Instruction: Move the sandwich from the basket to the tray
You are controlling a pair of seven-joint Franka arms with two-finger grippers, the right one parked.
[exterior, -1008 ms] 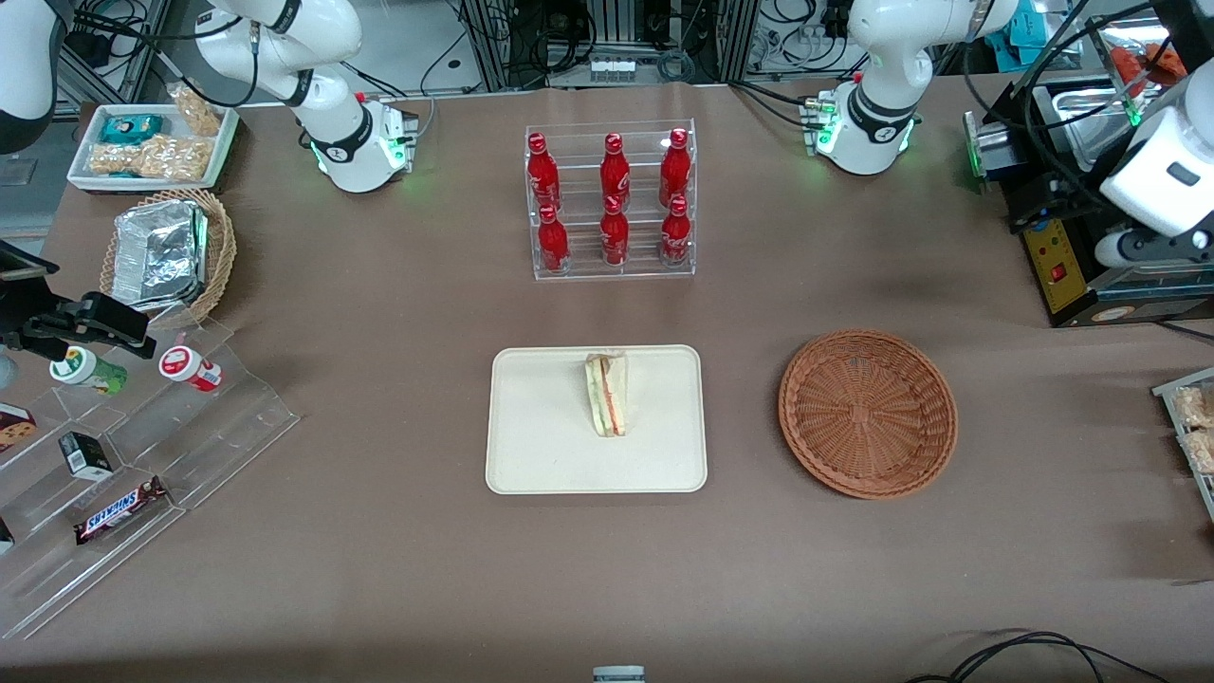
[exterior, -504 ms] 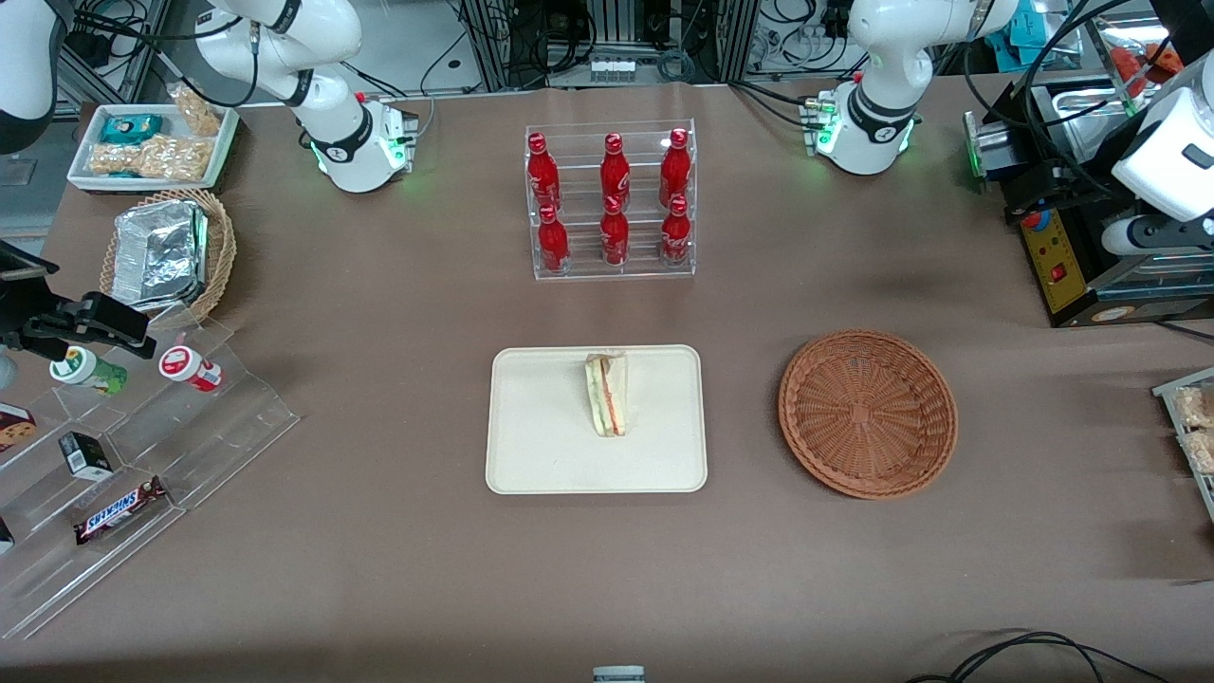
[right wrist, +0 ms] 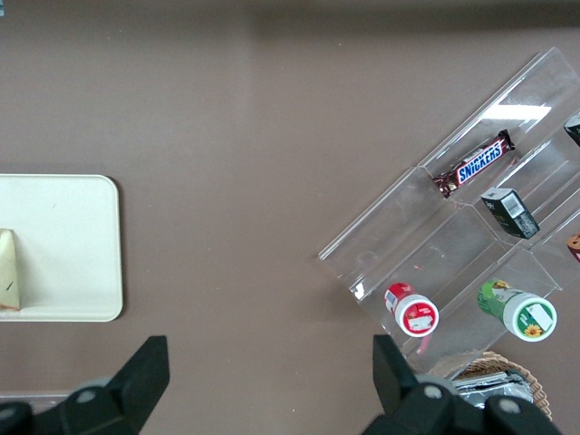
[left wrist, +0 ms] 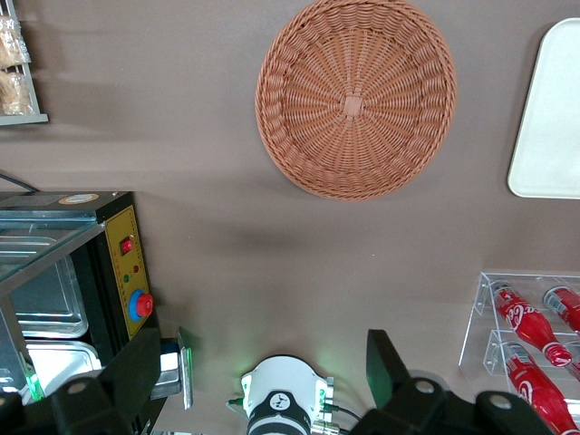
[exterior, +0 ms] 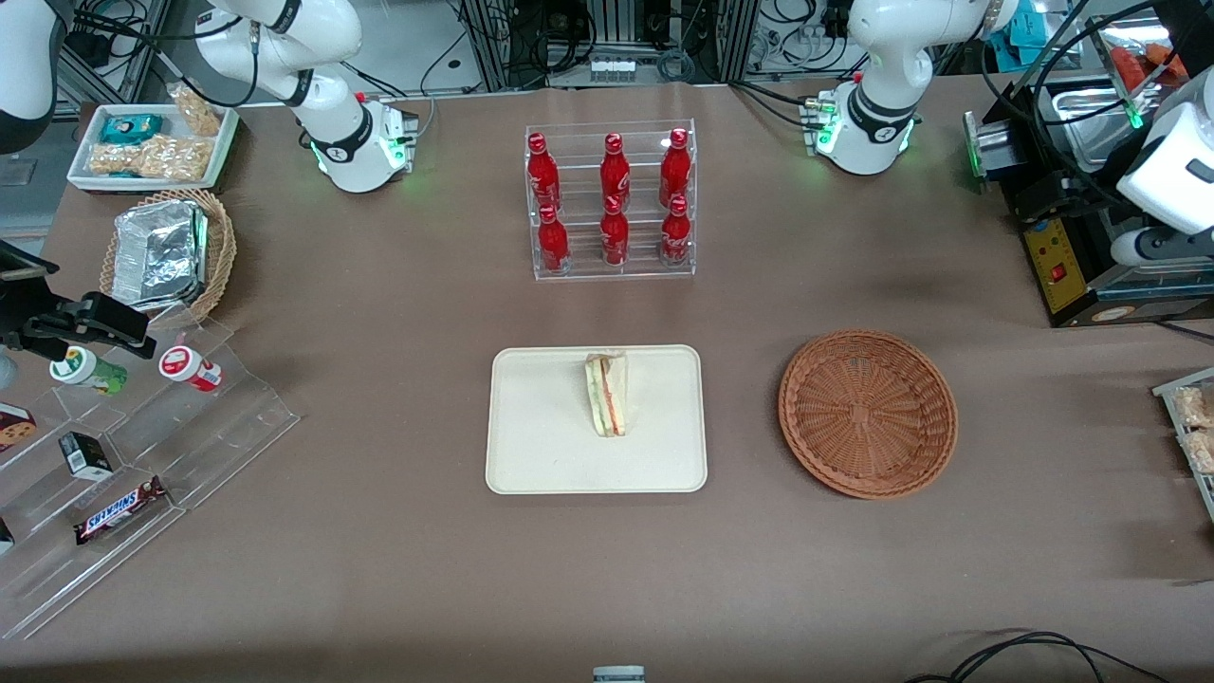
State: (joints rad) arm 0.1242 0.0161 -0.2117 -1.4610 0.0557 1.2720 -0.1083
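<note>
Sandwich point(exterior: 607, 394) lying on the tray point(exterior: 531, 455), wedge tip toward the camera; basket point(exterior: 868, 413) bare, well apart toward the working arm's end. Gripper point(left wrist: 263, 367) high over the table near the arm's own base, fingers spread, holding nothing. Little left to spoil, seemingly. Main risk: clipping the black control box point(exterior: 1062, 266) just below on a low swing. Bottle rack point(exterior: 612, 204) farther back than the tray, out of the way.

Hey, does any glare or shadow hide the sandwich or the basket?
Front view: even light, sandwich on the tray and empty basket sharp, shadows soft. Left wrist view: open tool hangs high above the table, basket unshaded. Right wrist view: glare streak on the clear stand only.
</note>
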